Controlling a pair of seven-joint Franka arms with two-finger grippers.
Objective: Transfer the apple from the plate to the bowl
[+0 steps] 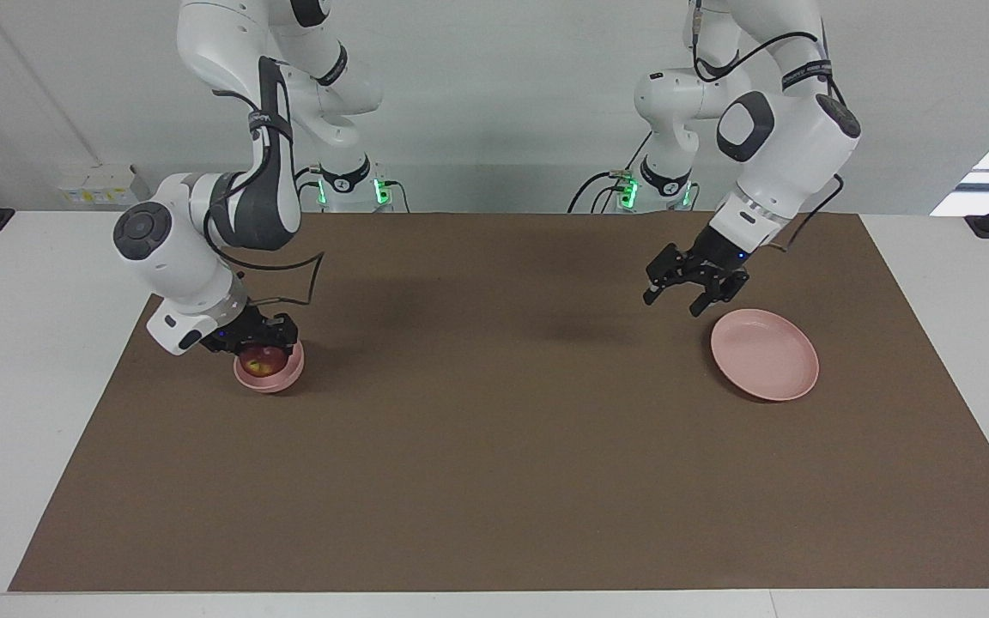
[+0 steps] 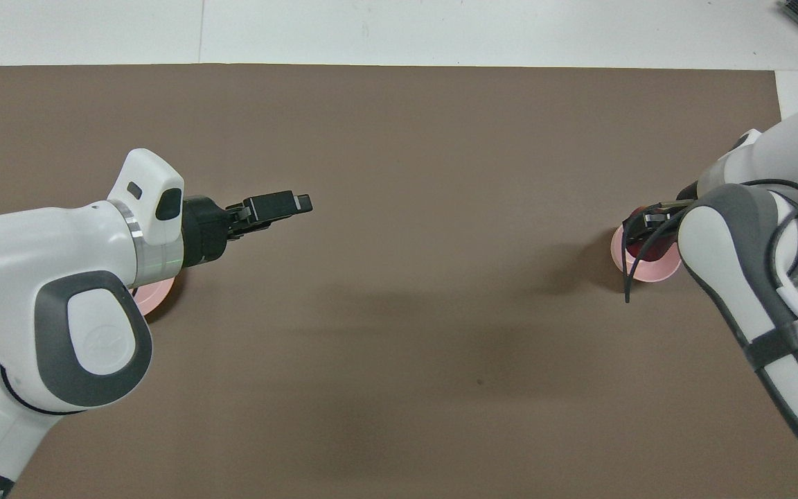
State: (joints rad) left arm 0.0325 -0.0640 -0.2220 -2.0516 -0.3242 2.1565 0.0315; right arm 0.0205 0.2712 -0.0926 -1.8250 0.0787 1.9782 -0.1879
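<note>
The dark-red apple [image 1: 261, 362] with a yellowish patch is held by my right gripper just over the small deep pink bowl [image 1: 276, 381] toward the right arm's end of the table. My right gripper [image 1: 261, 342] is down at the bowl's mouth, closed on the apple. In the overhead view the apple [image 2: 638, 242] and bowl [image 2: 652, 272] peek out from under that gripper [image 2: 648, 225]. The flat pink plate [image 1: 765, 354] lies empty toward the left arm's end. My left gripper [image 1: 675, 300] is open and empty, raised over the mat beside the plate. The left arm hides most of the plate [image 2: 153, 299] in the overhead view.
A brown mat [image 1: 494, 446] covers the table top. A white margin of table shows around it.
</note>
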